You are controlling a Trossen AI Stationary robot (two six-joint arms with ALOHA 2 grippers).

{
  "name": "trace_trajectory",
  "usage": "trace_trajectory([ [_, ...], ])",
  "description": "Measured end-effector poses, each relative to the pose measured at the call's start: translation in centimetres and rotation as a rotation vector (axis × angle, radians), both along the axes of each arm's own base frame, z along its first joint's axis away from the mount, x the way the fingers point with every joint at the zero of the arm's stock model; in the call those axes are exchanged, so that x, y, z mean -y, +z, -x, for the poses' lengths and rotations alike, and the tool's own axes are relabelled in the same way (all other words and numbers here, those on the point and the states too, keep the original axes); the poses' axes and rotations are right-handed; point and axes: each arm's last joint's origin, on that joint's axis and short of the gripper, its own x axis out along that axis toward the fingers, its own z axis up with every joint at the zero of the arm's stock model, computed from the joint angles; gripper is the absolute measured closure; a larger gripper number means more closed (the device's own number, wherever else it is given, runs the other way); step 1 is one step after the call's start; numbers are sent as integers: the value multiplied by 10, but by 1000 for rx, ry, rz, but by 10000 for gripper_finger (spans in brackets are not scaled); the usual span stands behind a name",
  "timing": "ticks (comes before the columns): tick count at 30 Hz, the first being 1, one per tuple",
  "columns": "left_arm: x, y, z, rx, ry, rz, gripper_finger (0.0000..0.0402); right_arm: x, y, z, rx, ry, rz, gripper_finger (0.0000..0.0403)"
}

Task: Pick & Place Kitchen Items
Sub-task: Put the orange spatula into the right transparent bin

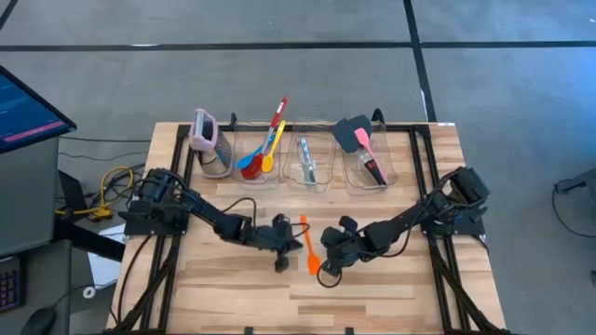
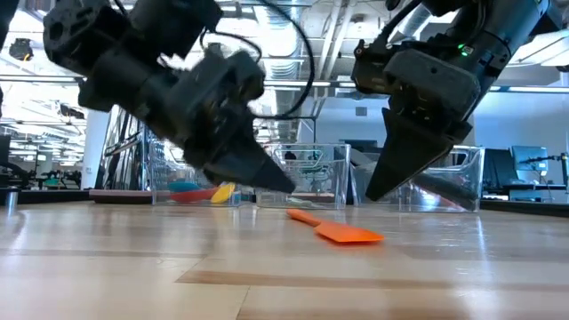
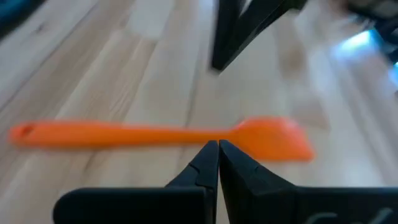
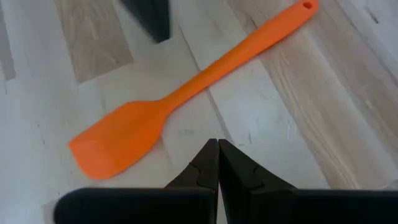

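Orange spatula (image 1: 308,247): lies flat on the wooden table (image 1: 391,288), near the middle, free of both grippers; handle end toward the far side, blade toward the near edge; in the low view (image 2: 336,229) it rests on the boards between the two lowered grippers.

Left gripper (image 1: 282,264): fingers pressed together, holding nothing; just left of the spatula, level with its blade end; in its own wrist view the closed tips (image 3: 218,151) point at the neck where handle meets blade (image 3: 155,135).

Right gripper (image 1: 327,274): fingers likewise pinched shut and empty; just right of the blade, apart from it; its wrist view shows the tips (image 4: 218,151) beside the blade (image 4: 168,106).

Three clear bins (image 1: 307,163): in a row at the far side; red, blue and yellow spoons (image 1: 258,156) in the left one, a clear-teal tool (image 1: 306,160) in the middle one, black and pink spatulas (image 1: 363,144) in the right one.

Pink-topped grater (image 1: 210,141): left of the bins.
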Motion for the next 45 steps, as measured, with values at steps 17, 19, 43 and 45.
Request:
trace_trajectory([
  [17, 26, 17, -10, 61, -29, 85, 400, 3, -3, 8, -69, -14, 88, 403],
  [19, 28, 15, -10, 59, -25, 88, 400, 4, -3, 8, -69, -19, 95, 403],
  [43, 53, -11, -39, -138, -58, 48, 400, 1, -3, 12, -71, -34, 136, 403],
  [45, 53, -11, -39, -140, -57, 47, 400, 1, -3, 12, -69, -30, 125, 403],
])
